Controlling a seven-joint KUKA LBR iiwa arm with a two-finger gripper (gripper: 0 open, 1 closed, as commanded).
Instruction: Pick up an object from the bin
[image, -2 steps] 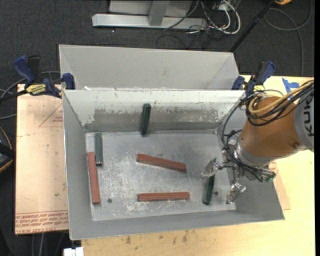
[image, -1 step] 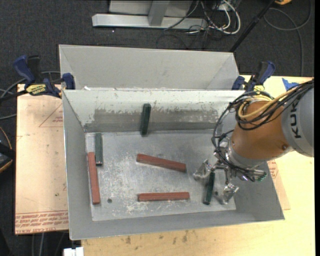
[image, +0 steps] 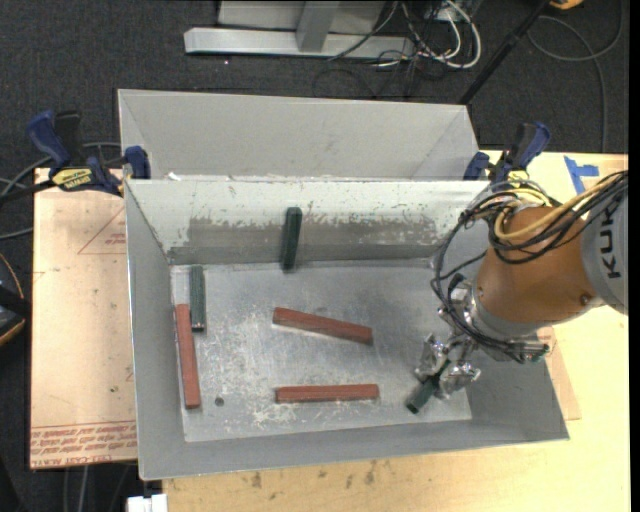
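- Closest to the near wall of the grey metal bin (image: 400, 290), towards its right corner, a short dark green piece (image: 417, 399) lies slanted on the floor. Its upper end runs in under the hand.
- The hand (image: 445, 375) hangs low right above that upper end, at the bottom of the arm's orange-brown wrist cover (image: 525, 285), which comes in from the right with cables looped over it. Whether the hand is clenched on the green piece or released cannot be told from this angle, and it is not clear that the piece is off the floor.
- Left of the green piece and apart from it, a red-brown bar (image: 327, 394) lies flat, almost parallel to the near wall.
- Along the left wall a second red-brown bar (image: 187, 356) lies lengthwise, running from near to far.
- In the middle of the floor a third red-brown bar (image: 322, 326) lies at a slight slant, its right end nearer than its left. It is well apart from the other two.
- Just beside the far end of the left-hand bar, a slim dark green stick (image: 198, 298) lies parallel to it. Whether the two touch cannot be told.
- Farthest off, another dark green stick (image: 291, 239) rests on the sloping far wall, pointing up the slope, well apart from everything else.
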